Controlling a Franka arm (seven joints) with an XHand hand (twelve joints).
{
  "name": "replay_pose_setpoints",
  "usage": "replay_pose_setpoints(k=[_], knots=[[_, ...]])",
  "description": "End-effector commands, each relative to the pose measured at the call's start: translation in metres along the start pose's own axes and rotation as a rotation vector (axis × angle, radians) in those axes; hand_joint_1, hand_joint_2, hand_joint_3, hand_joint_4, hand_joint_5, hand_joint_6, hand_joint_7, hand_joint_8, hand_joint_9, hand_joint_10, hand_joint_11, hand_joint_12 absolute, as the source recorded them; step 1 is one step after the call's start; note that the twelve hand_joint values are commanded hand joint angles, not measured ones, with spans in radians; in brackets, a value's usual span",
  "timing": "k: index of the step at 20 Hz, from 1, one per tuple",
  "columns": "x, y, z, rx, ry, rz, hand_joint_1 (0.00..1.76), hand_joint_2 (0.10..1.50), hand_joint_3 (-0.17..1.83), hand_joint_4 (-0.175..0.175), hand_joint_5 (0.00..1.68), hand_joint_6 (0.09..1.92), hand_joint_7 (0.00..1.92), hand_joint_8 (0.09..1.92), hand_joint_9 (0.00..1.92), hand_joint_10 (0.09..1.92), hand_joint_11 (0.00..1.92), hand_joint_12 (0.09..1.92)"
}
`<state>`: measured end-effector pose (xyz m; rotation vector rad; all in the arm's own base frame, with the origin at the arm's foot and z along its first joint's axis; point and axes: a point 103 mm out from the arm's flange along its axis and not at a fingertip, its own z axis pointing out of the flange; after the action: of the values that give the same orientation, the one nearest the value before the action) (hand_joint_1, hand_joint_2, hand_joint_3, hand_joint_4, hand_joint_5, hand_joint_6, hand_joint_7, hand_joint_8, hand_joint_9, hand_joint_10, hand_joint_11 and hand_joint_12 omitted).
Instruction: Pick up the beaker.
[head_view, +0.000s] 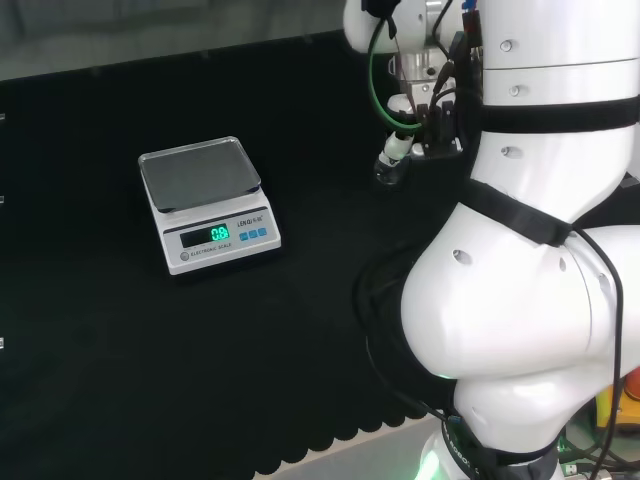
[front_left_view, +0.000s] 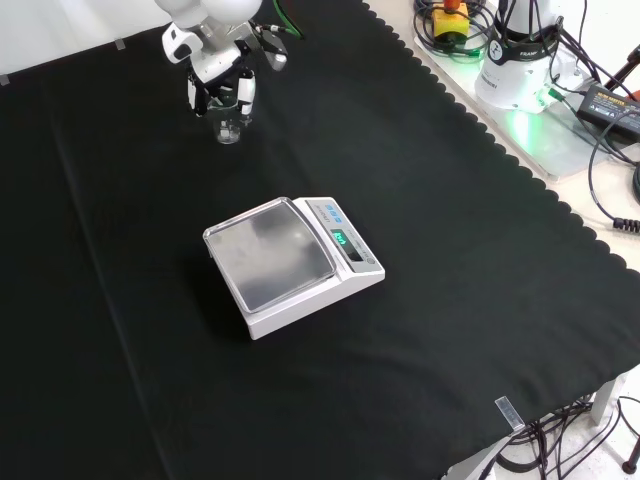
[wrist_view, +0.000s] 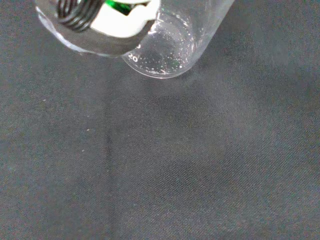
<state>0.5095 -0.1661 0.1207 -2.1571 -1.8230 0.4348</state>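
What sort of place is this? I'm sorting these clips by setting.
Most likely a lab bench set up for robot trials. A digital scale sits on the black cloth, the hand is at a small clear beaker with printed marks, and cables and power gear lie past the cloth's edge.

Small clear glass beaker (wrist_view: 167, 50) with white printed marks; black-and-white hand (front_left_view: 222, 85); white scale (front_left_view: 295, 263), seemingly brushed-grey pan, green digits; plain black cloth (front_left_view: 450, 300).
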Motion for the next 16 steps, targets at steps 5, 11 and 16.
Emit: replay_pose_setpoints(k=[5, 11, 16], knots=[[0.055, -0.043, -0.069, -0.040, -0.278, -0.063, 1.17, 1.06, 0.01, -0.175, 1.07, 0.85, 1.20, 0.70, 1.53, 0.09, 1.59, 0.49], [0.091, -0.077, -0.111, -0.101, -0.319, -0.100, 1.17, 1.06, 0.01, -0.175, 1.09, 0.83, 1.21, 0.69, 1.53, 0.09, 1.58, 0.49], [0.104, -0.108, -0.141, -0.166, -0.300, -0.148, 1.17, 1.06, 0.01, -0.175, 1.09, 0.83, 1.22, 0.69, 1.53, 0.09, 1.58, 0.49]])
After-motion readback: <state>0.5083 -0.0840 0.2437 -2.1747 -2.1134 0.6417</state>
